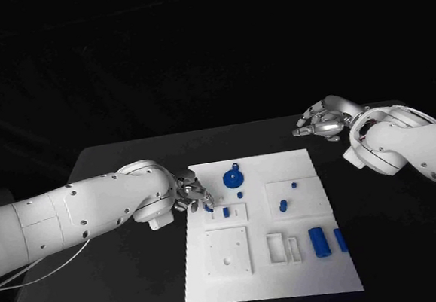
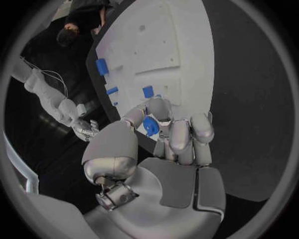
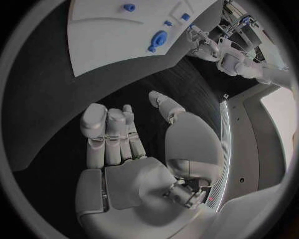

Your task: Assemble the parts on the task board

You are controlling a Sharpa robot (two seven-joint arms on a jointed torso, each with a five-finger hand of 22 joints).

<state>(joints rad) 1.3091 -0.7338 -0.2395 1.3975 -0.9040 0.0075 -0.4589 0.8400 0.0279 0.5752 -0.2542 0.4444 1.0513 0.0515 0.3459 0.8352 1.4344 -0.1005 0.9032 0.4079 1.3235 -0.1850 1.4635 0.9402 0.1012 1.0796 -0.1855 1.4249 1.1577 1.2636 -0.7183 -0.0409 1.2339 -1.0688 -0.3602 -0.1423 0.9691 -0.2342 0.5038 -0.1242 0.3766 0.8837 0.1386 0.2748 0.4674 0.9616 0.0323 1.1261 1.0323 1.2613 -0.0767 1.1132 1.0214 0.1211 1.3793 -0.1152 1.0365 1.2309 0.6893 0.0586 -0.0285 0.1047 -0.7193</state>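
Observation:
The white task board (image 1: 302, 276) lies in the middle of the black table. My left hand (image 1: 189, 193) hovers at the board's left edge and pinches a small blue part (image 2: 149, 125) between thumb and fingers, just above a raised white block (image 1: 231, 213) holding a blue peg (image 1: 224, 212). A round blue piece (image 1: 233, 177) sits near the board's far edge. Two blue cylinders (image 1: 320, 241) lie side by side at the right. My right hand (image 1: 323, 122) floats over bare table past the board's far right corner, its fingers (image 3: 109, 134) apart with nothing in them.
Small blue pegs (image 1: 283, 205) stand in a square plate on the board's right half. A white plate with holes (image 1: 228, 252) and a slotted frame (image 1: 278, 248) occupy the near half. Black table (image 1: 116, 279) surrounds the board on every side.

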